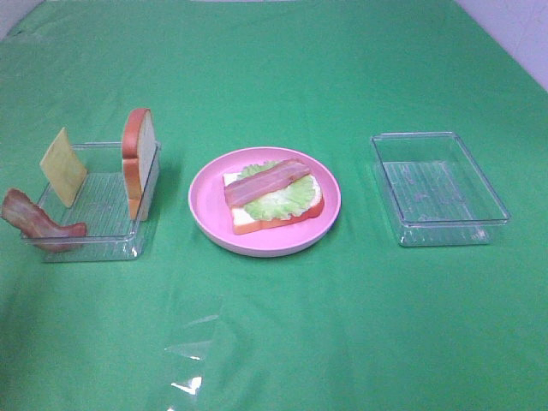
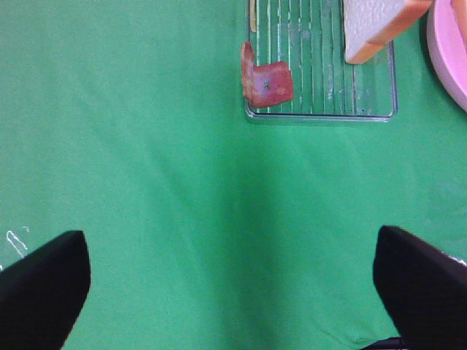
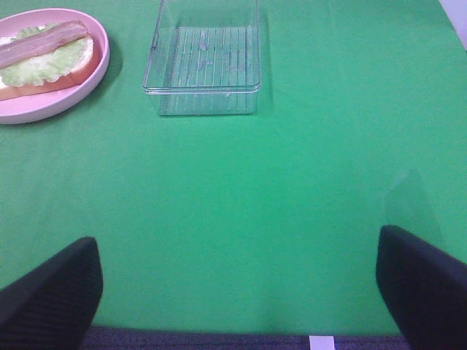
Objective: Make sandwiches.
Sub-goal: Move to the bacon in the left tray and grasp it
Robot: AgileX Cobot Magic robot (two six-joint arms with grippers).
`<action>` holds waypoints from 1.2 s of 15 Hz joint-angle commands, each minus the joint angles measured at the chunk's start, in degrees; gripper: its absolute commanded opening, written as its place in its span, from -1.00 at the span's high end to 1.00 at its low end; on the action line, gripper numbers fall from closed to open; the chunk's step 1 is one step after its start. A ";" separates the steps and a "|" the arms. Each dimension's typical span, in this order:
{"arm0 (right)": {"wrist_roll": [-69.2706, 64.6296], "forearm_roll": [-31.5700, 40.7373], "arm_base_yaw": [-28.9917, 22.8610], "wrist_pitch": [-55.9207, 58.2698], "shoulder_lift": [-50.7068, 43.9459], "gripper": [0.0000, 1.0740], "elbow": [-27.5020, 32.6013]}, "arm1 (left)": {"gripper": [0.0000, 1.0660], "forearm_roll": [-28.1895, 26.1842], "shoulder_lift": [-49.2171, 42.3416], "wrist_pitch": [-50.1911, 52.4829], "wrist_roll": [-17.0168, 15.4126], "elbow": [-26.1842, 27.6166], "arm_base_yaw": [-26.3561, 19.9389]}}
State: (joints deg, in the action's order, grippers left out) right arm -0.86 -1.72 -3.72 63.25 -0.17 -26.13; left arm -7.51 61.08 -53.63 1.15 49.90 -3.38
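Observation:
A part-built sandwich (image 1: 272, 196) lies on the pink plate (image 1: 210, 214): a white bread slice, green lettuce and a bacon strip (image 1: 267, 181) on top. It also shows in the right wrist view (image 3: 45, 55). The left clear tray (image 1: 103, 214) holds a bread slice (image 1: 139, 158) on edge, a yellow cheese square (image 1: 63, 167) leaning, and a bacon strip (image 1: 34, 221) over its rim. That bacon (image 2: 266, 82) and bread (image 2: 379, 25) show in the left wrist view. My left gripper (image 2: 230, 292) and right gripper (image 3: 237, 292) are open, empty, near the table's front edge.
An empty clear tray (image 1: 438, 187) stands right of the plate; it also shows in the right wrist view (image 3: 204, 62). A green cloth (image 1: 342, 325) covers the table. A shiny scrap of clear film (image 1: 193, 360) lies at the front left.

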 commanded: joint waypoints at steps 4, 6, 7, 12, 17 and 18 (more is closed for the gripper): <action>0.57 0.11 0.29 -0.34 -1.55 -0.81 0.23 | -0.87 -0.92 19.94 -3.21 -0.29 12.32 -0.17; 0.57 0.11 0.29 -0.34 -1.55 -0.81 0.23 | -0.87 -1.38 26.24 -3.55 0.06 16.79 -0.17; 0.57 0.11 0.29 -0.34 -1.55 -0.81 0.23 | -0.87 -1.38 28.65 -3.72 0.23 18.45 -0.17; 0.57 0.11 0.29 -0.34 -1.55 -0.81 0.23 | -0.87 -3.78 37.24 -2.75 1.15 22.63 0.00; 0.52 0.23 0.29 -0.34 -1.49 -0.81 0.23 | -0.87 -2.69 41.88 0.06 -1.15 22.63 4.76; 0.52 0.23 0.29 -0.34 -1.49 -0.81 0.23 | -0.87 -0.80 42.63 0.46 -3.21 22.75 5.90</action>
State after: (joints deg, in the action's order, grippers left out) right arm -0.86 -1.66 -3.72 63.25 -0.17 -26.13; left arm -9.05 103.53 -53.69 -0.80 72.59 2.23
